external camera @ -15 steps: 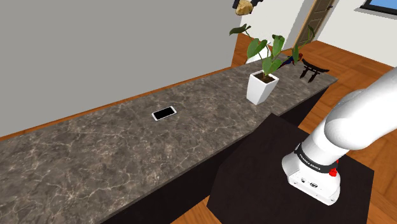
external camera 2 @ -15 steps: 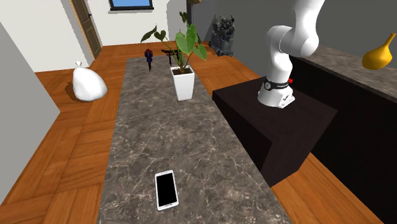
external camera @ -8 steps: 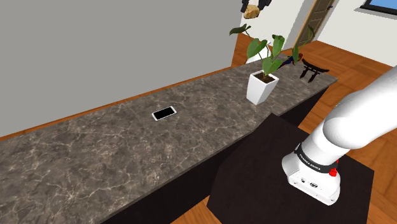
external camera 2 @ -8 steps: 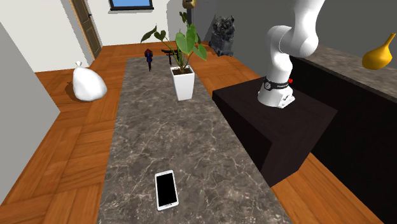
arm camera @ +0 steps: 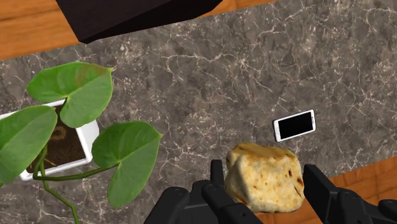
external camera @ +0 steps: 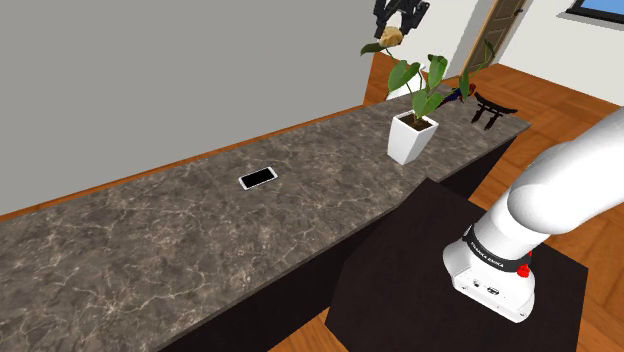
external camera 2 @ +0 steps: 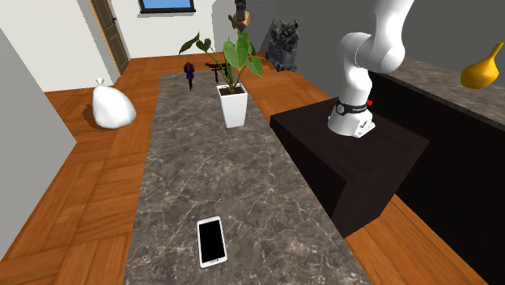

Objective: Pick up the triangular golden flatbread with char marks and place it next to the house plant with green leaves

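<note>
The golden flatbread (arm camera: 264, 181), puffy with brown char spots, sits between my gripper's (arm camera: 266, 167) two black fingers, which clasp its sides. It hangs high above the dark marble counter (external camera: 200, 230). In the shoulder view the gripper (external camera: 396, 28) holds the flatbread (external camera: 392, 40) above and slightly left of the house plant (external camera: 417, 80). The plant has broad green leaves and a white square pot (arm camera: 81, 147). In the second exterior view the gripper (external camera 2: 240, 13) hovers over the plant (external camera 2: 235, 61).
A white-framed phone (external camera: 258, 178) (arm camera: 294, 125) lies flat mid-counter. A small black gate-shaped stand (external camera: 490, 108) and a little blue figure (external camera 2: 189, 70) occupy the counter's far end beyond the plant. The arm's dark stand (external camera 2: 348, 154) borders the counter. A white sack (external camera 2: 112, 107) sits on the wood floor.
The gripper has come down with the flatbread and shifted slightly toward the plant in the shoulder view. Plant and phone have not moved.
</note>
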You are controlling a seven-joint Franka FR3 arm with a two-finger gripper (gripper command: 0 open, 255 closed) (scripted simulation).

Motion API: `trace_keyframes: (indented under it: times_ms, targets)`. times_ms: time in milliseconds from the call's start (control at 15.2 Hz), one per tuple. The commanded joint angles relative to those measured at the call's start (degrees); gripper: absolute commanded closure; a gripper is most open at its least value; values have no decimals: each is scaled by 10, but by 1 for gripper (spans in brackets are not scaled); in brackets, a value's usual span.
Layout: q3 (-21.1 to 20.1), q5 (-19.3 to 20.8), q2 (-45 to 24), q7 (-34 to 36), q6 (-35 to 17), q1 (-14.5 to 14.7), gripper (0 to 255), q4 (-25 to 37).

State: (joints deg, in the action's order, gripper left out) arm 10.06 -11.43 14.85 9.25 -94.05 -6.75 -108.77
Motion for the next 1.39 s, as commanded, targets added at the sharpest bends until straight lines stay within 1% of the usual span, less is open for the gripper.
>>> trace_keyframes:
  times_ms: [0, 1320]
  targets:
    - [0, 0, 2, -3, -14, 0, 255, -16]
    - [0, -8, -2, -35, -164, -1, 255, -165]
